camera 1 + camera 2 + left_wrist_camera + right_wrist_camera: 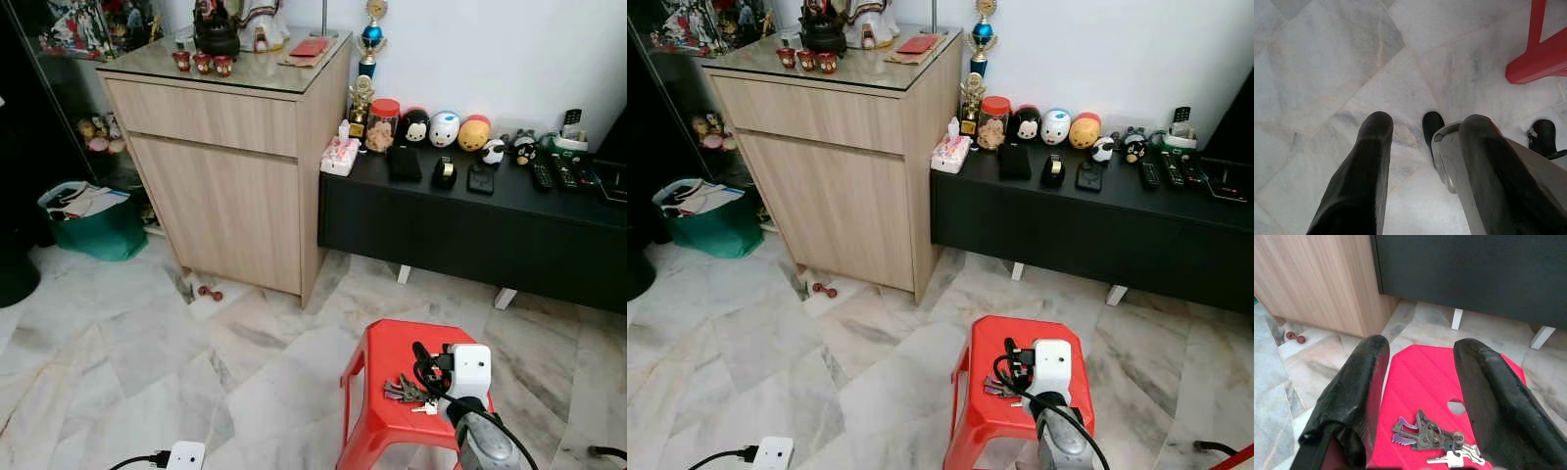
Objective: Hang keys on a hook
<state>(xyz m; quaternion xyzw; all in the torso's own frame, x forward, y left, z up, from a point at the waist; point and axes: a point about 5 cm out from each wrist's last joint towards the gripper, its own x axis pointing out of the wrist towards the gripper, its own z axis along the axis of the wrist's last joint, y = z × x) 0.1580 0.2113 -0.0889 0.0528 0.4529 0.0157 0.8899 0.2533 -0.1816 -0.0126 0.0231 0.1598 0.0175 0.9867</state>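
The keys (1436,443) lie as a bunch on the top of a red plastic stool (392,357), near the stool's front edge and just beside the round hole in its seat. The stool stands on the marble floor (147,372), in front of a low black bench (470,230) and to the right of a light wood cabinet (220,166). The right hand (1418,396) is positioned directly above the stool seat, released, with its two black fingers (1359,387) spread wide apart; in the right wrist view the keys appear between and below the fingers, with no contact visible. In the head views the right arm reaches in from the lower edge, its white wrist housing over the stool top. The left hand (1422,166) hangs low over the marble floor, also released, its fingers parted with bare floor showing between them; one red leg of the stool appears at the corner of the left wrist view. The black bench carries a row of small round figurines, several remote controls and a jar with a red lid (382,122). A trophy (367,69) stands between cabinet and wall. A green bag (93,220) sits on the floor left of the cabinet.
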